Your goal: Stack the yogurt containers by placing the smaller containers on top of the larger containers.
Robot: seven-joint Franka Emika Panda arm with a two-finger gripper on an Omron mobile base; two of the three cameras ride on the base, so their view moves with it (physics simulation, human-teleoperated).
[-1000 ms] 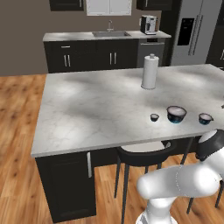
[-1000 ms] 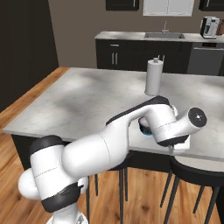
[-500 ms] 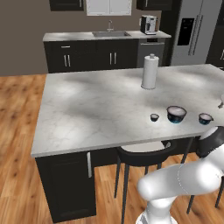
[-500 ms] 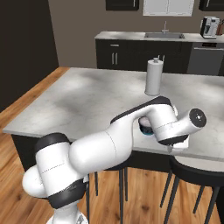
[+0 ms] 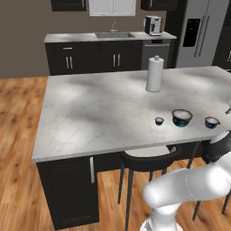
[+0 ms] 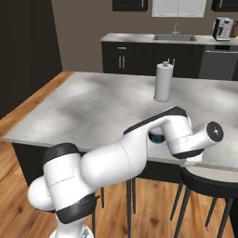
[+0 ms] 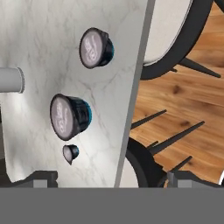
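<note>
While the arm has only shifted slightly, the tubs sit unmoved near the counter's (image 5: 113, 113) front edge: tiny tub (image 5: 159, 121), widest tub (image 5: 182, 117), mid tub (image 5: 211, 122), apart. Nothing stacked. Gripper (image 7: 111, 177) spread wide, empty.

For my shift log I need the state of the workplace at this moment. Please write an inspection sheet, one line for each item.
Surface: pale marbled island counter, dark cabinet base; the tubs stand near its front edge.
Job's things: widest dark yogurt tub with pale top and teal base in the middle; mid-sized dark tub on one side, tiny dark tub on the other. All three stand apart, none stacked.
Clutter: tall white paper-towel roll, upright, farther back on the counter.
Grippers: gripper open, holding nothing, looking down over the counter edge.
Cables: nothing seen.
Surroundings: dark bar stools below the counter edge, wooden floor, back counter with sink, coffee machine, steel fridge.
</note>
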